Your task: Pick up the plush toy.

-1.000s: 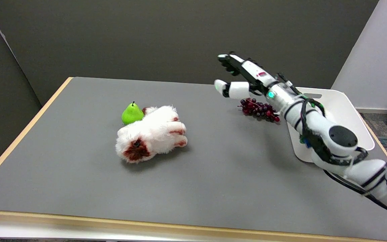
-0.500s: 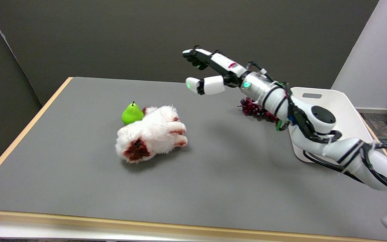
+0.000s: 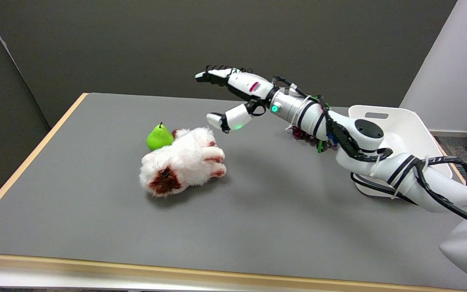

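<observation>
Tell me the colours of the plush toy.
The plush toy is white with reddish-brown patches, seen in the head view.

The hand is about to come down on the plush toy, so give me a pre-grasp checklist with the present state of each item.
1. Right hand holds nothing, fingers apart: ok.
2. Hand lined up over the plush toy: not ok; it hangs in the air up and to the right of the toy, not touching it.
3. Toy lies free on the table, in full view: ok.
4. Room around the toy: not ok at the far side; the green pear sits right against it.
5. Arm clear of the grapes: cannot tell; the forearm hides most of them.
6. White tray out of the path: ok.
</observation>
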Available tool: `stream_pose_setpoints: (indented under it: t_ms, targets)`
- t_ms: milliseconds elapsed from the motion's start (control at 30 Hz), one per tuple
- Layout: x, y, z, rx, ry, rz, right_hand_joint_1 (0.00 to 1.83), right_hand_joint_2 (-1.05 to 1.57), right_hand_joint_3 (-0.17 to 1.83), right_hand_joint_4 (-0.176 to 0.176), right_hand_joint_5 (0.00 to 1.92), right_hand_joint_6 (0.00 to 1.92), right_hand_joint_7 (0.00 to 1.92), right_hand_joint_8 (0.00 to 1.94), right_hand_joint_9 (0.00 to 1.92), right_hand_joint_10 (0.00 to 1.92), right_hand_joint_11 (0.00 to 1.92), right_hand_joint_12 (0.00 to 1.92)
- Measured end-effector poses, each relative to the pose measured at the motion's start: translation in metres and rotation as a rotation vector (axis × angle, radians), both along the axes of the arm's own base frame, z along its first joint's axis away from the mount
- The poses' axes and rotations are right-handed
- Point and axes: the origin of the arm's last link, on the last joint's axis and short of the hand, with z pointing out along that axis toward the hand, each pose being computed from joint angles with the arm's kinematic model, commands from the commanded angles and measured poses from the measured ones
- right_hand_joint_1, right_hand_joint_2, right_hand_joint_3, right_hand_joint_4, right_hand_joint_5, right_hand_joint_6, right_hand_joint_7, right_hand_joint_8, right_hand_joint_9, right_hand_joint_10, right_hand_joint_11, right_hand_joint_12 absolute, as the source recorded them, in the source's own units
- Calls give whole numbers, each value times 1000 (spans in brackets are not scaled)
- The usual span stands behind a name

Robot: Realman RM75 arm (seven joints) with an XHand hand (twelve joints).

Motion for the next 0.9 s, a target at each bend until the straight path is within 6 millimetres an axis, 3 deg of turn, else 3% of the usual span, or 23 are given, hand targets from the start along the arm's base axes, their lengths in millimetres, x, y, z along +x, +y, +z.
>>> stream_pose_setpoints:
  t_ms: [100, 533, 667, 900]
  targets:
    - [0, 0, -6, 20, 90, 43, 547, 548, 957, 19, 83, 389, 99, 329, 24, 633, -1, 1019]
    - [-9, 14, -36, 133, 313, 150, 522, 515, 908, 22, 30, 186, -1, 74, -1, 183, -1, 816]
    - [-15, 17, -45, 160, 335, 156, 541, 514, 898, 2, 39, 57, -1, 18, -1, 75, -1, 796]
    - [-31, 18, -61, 192, 353, 135, 535, 496, 874, -11, 18, 36, -1, -1, -1, 46, -1, 793]
